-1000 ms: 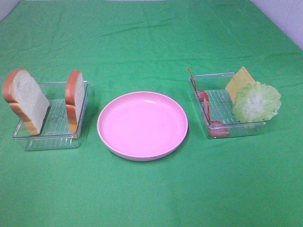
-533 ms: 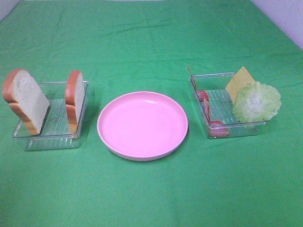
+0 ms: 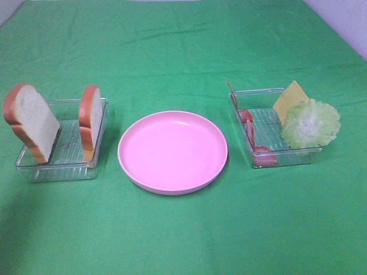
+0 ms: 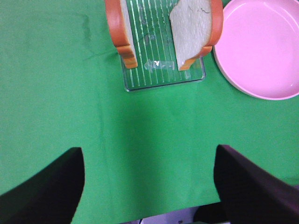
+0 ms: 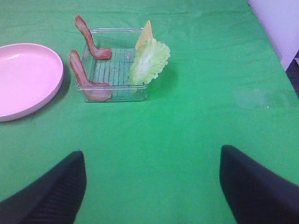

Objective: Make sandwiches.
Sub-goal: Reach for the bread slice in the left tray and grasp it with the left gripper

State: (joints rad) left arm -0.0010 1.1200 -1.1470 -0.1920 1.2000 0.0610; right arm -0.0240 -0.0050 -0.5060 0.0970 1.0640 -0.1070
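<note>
No sandwiches stand assembled; the parts lie apart. Two white bread slices (image 3: 31, 120) (image 3: 90, 121) with orange-brown crust stand upright in the left clear tray (image 3: 57, 170). The right clear tray (image 3: 287, 157) holds a yellow cheese slice (image 3: 289, 96), a pale green lettuce leaf (image 3: 311, 123) and bacon strips (image 3: 248, 121). My left gripper (image 4: 149, 186) is open and empty, short of the bread (image 4: 194, 28). My right gripper (image 5: 152, 189) is open and empty, short of the lettuce (image 5: 149, 60) and bacon (image 5: 81, 74). Neither arm shows in the high view.
A round pink plate (image 3: 172, 150) sits between the two trays on the green cloth. The plate's rim (image 4: 261, 46) lies beside the bread tray (image 4: 159, 77). In the right wrist view the table's edge and a white wall (image 5: 280, 23) appear beyond the food tray.
</note>
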